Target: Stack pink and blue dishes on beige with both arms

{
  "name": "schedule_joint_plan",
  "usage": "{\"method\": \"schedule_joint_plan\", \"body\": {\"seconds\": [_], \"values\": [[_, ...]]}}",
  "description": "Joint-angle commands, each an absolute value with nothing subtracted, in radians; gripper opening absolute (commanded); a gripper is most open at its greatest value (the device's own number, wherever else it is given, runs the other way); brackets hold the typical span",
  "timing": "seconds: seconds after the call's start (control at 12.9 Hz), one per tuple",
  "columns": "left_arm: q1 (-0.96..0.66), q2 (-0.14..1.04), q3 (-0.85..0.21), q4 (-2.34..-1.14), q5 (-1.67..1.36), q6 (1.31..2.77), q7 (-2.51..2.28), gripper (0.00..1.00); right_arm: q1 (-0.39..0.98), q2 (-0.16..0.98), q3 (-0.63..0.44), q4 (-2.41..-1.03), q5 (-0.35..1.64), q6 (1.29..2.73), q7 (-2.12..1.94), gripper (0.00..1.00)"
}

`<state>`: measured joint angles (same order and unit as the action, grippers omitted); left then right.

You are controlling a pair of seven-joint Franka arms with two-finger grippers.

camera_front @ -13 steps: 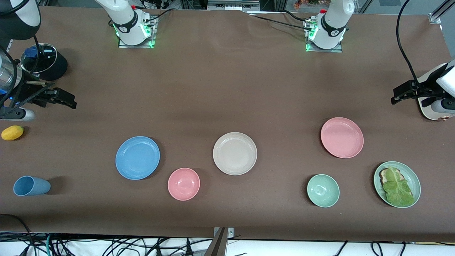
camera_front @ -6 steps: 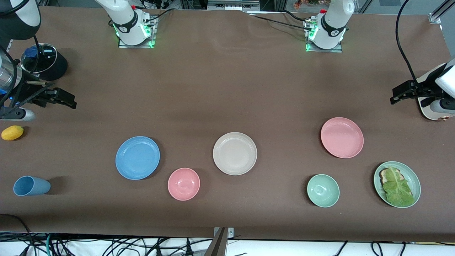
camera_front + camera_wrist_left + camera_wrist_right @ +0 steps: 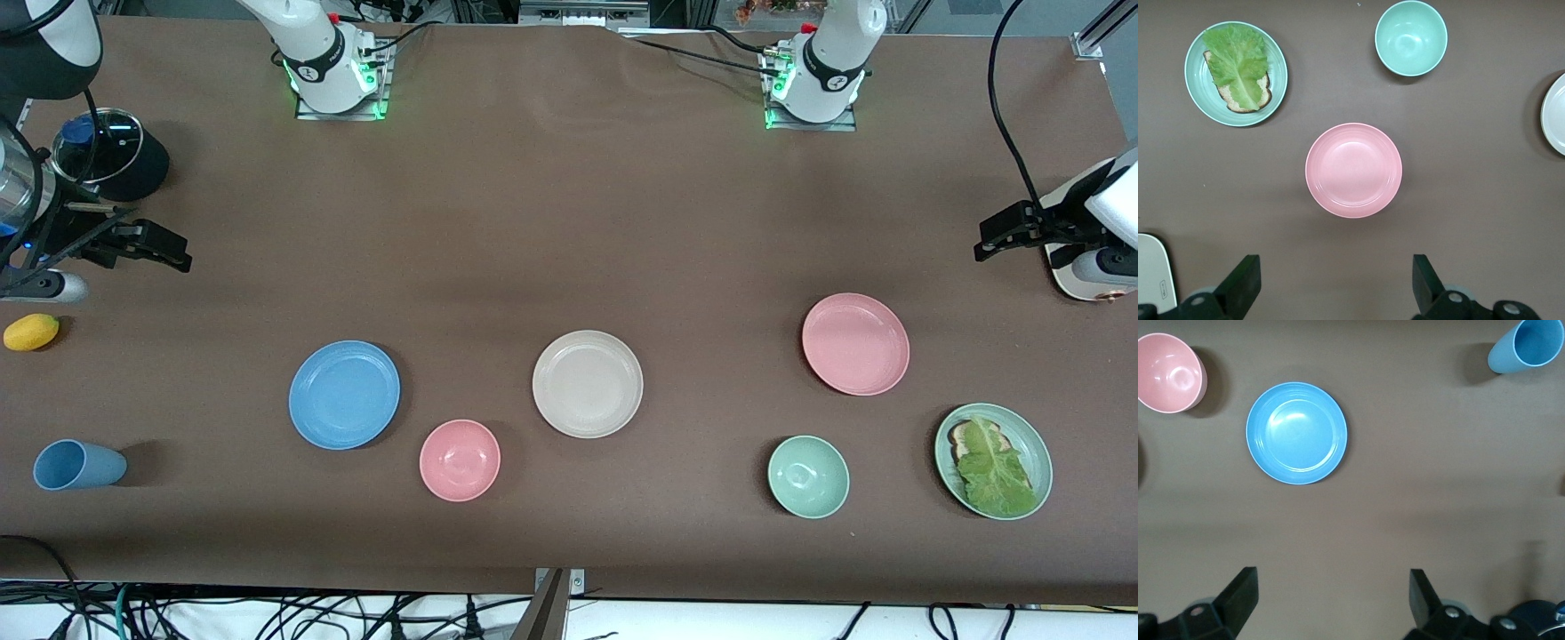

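The beige plate [image 3: 587, 384] lies mid-table, with its edge also showing in the left wrist view [image 3: 1557, 113]. The blue plate [image 3: 344, 395] [image 3: 1297, 433] lies flat toward the right arm's end. The pink plate [image 3: 855, 344] [image 3: 1353, 170] lies flat toward the left arm's end. My right gripper [image 3: 182, 253] [image 3: 1333, 583] hangs open and empty over bare table at the right arm's end, apart from the blue plate. My left gripper [image 3: 985, 247] [image 3: 1336, 270] is open and empty over the left arm's end, apart from the pink plate.
A pink bowl [image 3: 460, 460] sits nearer the camera between the blue and beige plates. A green bowl [image 3: 808, 476] and a green plate [image 3: 942, 449] with lettuce lie nearer the camera than the pink plate. A blue cup [image 3: 78, 465], a yellow fruit [image 3: 31, 332] and a lidded black pot [image 3: 107, 156] are at the right arm's end.
The left gripper has stayed where it was. The right gripper and all dishes have stayed where they were.
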<state>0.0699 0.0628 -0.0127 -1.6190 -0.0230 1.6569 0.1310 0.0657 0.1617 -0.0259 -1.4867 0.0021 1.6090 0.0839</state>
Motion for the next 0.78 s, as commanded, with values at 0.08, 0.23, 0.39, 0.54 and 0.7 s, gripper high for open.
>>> {"method": "schedule_joint_plan", "body": {"seconds": [0.08,0.23,0.39,0.54,0.7], "values": [[0.069,0.06,-0.011,-1.621,-0.044,1.652,0.147,1.0,0.055,0.152,-0.018,-1.49,0.008,1.601,0.097,1.0],[0.069,0.06,-0.011,-1.621,-0.044,1.652,0.147,1.0,0.055,0.152,-0.018,-1.489,0.008,1.601,0.097,1.0],[0.069,0.06,-0.011,-1.621,-0.044,1.652,0.149,1.0,0.055,0.152,-0.018,-1.49,0.008,1.601,0.097,1.0],[0.078,0.064,-0.011,-1.626,-0.057,1.652,0.15,1.0,0.055,0.152,-0.018,-1.49,0.008,1.601,0.097,1.0],[0.078,0.083,-0.009,-1.629,-0.055,1.652,0.149,1.0,0.055,0.152,-0.018,-1.489,0.008,1.601,0.097,1.0]]}}
